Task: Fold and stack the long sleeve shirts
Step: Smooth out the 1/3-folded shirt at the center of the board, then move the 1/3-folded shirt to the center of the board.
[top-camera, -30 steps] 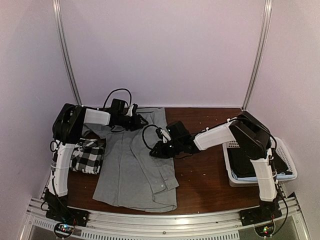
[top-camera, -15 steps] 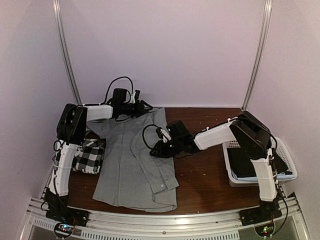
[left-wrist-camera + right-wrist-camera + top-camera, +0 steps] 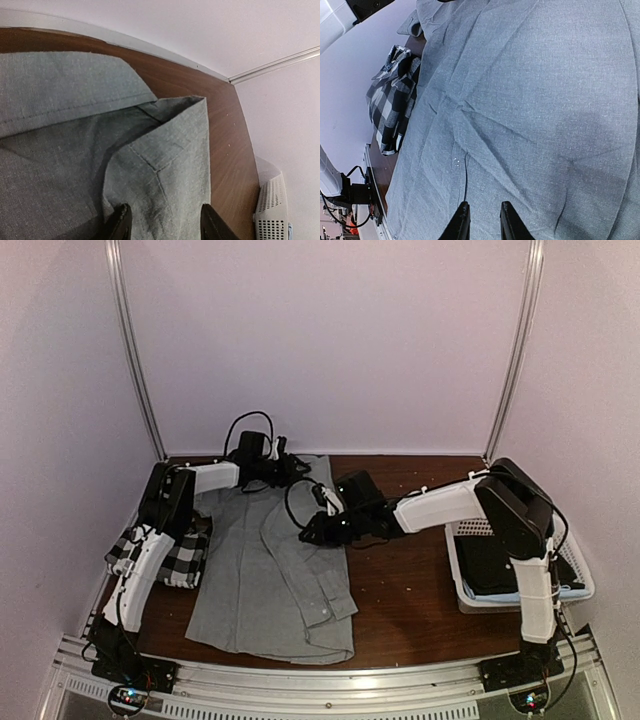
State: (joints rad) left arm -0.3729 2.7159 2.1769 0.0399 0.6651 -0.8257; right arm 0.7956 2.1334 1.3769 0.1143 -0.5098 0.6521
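Note:
The plain grey shirt (image 3: pixel 265 570) lies spread flat on the brown table, collar end at the back. It fills much of the left wrist view (image 3: pixel 60 165) and the right wrist view (image 3: pixel 545 100). The black-and-white checked shirt (image 3: pixel 175 558) lies folded at the grey shirt's left edge, also showing in the right wrist view (image 3: pixel 390 110). My left gripper (image 3: pixel 293 468) is at the shirt's far back edge; its jaws (image 3: pixel 167 225) stand wide apart over a raised fold of grey cloth. My right gripper (image 3: pixel 312 530) is low over the shirt's right side, its jaws (image 3: pixel 484 222) narrowly apart above flat cloth.
A white slotted basket (image 3: pixel 570 585) with a dark item (image 3: pixel 490 565) inside stands at the table's right edge; its corner shows in the left wrist view (image 3: pixel 272 210). White walls close in the back and sides. Bare brown table (image 3: pixel 410 590) lies between shirt and basket.
My left gripper has moved back and to the right, to the shirt's far edge. My right gripper has risen slightly. The shirts lie as before.

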